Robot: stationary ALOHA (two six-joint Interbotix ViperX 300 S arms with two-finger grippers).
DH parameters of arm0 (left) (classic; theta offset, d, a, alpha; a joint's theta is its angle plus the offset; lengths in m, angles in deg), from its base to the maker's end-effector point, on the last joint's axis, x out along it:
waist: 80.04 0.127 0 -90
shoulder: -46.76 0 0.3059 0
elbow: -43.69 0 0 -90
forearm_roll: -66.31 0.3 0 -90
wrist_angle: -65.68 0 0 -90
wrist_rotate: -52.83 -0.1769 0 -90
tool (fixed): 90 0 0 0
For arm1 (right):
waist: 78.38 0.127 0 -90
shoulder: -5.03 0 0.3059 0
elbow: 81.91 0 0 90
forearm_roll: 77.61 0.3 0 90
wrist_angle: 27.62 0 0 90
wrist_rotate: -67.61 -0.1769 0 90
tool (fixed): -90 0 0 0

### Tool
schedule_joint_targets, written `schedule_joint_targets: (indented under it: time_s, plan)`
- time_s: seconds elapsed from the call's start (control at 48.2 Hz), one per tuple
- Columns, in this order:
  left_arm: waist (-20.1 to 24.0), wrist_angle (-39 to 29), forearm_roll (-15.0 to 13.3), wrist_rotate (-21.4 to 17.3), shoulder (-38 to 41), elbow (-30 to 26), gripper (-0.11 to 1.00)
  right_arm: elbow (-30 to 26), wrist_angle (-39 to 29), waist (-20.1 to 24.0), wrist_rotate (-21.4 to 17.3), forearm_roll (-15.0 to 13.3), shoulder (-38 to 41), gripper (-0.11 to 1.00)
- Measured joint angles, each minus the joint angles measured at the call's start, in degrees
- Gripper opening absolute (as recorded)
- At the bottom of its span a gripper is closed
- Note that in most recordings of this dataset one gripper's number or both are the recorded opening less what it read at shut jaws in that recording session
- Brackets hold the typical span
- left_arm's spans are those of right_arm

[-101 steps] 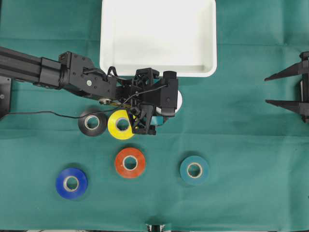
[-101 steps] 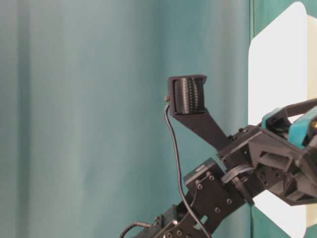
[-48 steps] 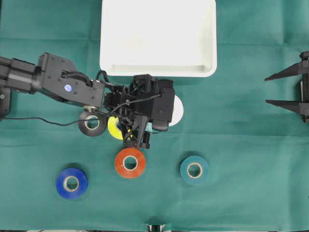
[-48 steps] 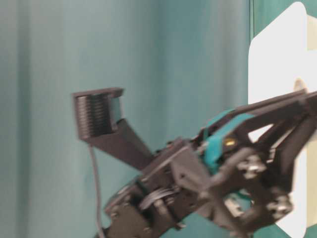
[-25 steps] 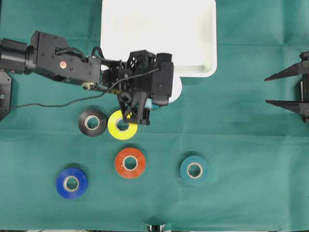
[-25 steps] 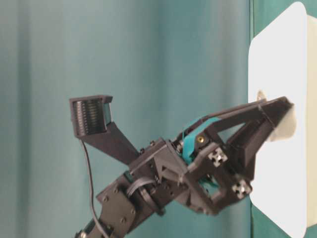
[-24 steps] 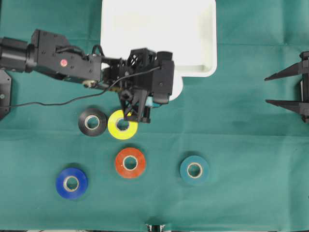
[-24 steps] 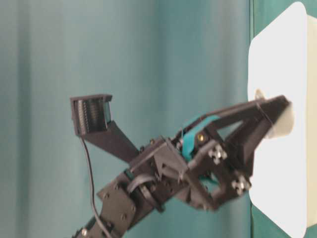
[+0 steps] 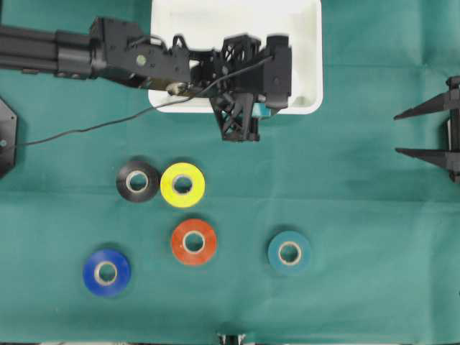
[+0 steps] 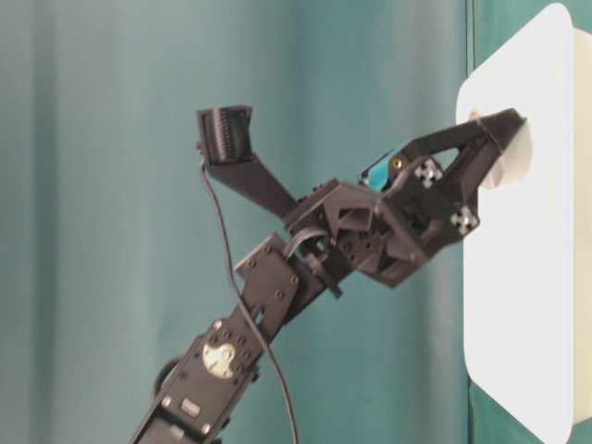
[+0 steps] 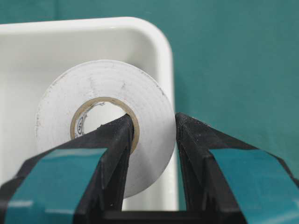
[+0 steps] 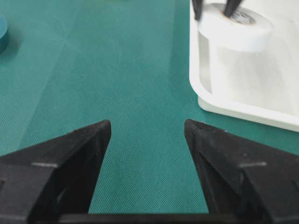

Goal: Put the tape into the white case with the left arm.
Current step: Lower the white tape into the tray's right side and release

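The left gripper (image 11: 152,140) has its jaws pinching the wall of a white tape roll (image 11: 100,119), one jaw through the core hole and the other on the outer face. In the right wrist view the roll (image 12: 236,25) hangs above the floor of the white case (image 12: 243,109), inside its near corner, with the case's rim just beside it and open white floor beyond. From overhead the left arm (image 9: 122,52) reaches in from the left across the case's front rim (image 9: 305,108); the roll itself is hidden under the wrist there.

On the green counter (image 9: 345,180) in front of the case lie five more rolls: black (image 9: 137,181) touching yellow (image 9: 182,185), orange (image 9: 193,241) below them, blue (image 9: 106,272) at lower left, teal (image 9: 290,252) at lower right. A broad bare strip of cloth separates them from the case.

The right gripper (image 9: 424,133) sits at the right edge, jaws spread wide, holding nothing, well apart from everything.
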Motion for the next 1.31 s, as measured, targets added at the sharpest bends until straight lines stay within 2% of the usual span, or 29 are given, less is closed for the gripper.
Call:
schedule_joint_targets:
  time_s: [0.352, 0.767, 0.808, 0.953, 0.995, 1.098, 1.306]
  plan:
    - [1.67, 0.18, 0.0, 0.0, 3.52, -3.16, 0.27, 0.0, 0.0, 0.0, -0.09, -0.09, 0.0, 0.98]
    - [1.93, 0.18, -0.09, 0.0, 5.27, -4.13, 0.28, -0.09, 0.0, 0.0, 0.0, -0.09, 0.0, 0.98]
    - [1.93, 0.09, 0.0, 0.0, 5.27, -4.13, 0.33, 0.0, 0.0, 0.0, -0.09, -0.09, 0.0, 0.98]
    - [1.93, 0.18, 0.0, 0.0, 5.27, -4.13, 0.75, 0.0, 0.0, 0.0, -0.09, -0.09, 0.0, 0.98]
    - [1.93, 0.18, 0.0, 0.0, 5.27, -4.22, 0.82, 0.0, 0.0, 0.0, -0.09, -0.09, 0.0, 0.98]
    - [1.93, 0.18, 0.0, -0.09, 5.27, -4.13, 0.78, 0.0, 0.0, 0.0, 0.0, -0.09, 0.0, 0.98]
    - [1.93, 0.18, 0.0, 0.0, 4.75, -3.87, 0.79, 0.0, 0.0, 0.0, -0.09, -0.09, 0.0, 0.98]
